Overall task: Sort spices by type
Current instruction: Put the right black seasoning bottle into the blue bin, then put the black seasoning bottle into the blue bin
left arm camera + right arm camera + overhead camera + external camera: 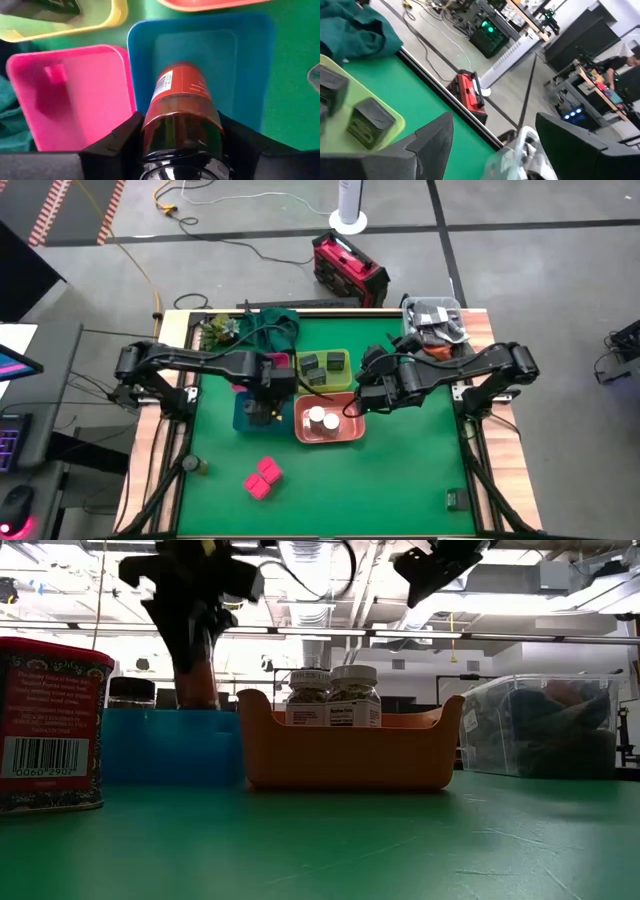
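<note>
My left gripper hangs over the blue bin, shut on a round spice jar with red-brown contents and a dark lid. My right gripper is open and holds nothing; it is raised beside the orange bin, in which two white-topped round jars stand. Dark grey square jars stand in the yellow-green bin. Red square tins and one round jar sit on the green mat. My left gripper pinches the round jar between its two fingers at the upper part, just under the dark lid. It comes from above, pointing down. The jar hangs upright with its lower end inside the blue bin; whether it touches the bin's floor is hidden by the wall.
An empty pink bin stands next to the blue one. Green cloth and a plant lie at the far left. A clear tub of dark clutter sits at the far right corner. Open mat lies toward the near edge.
</note>
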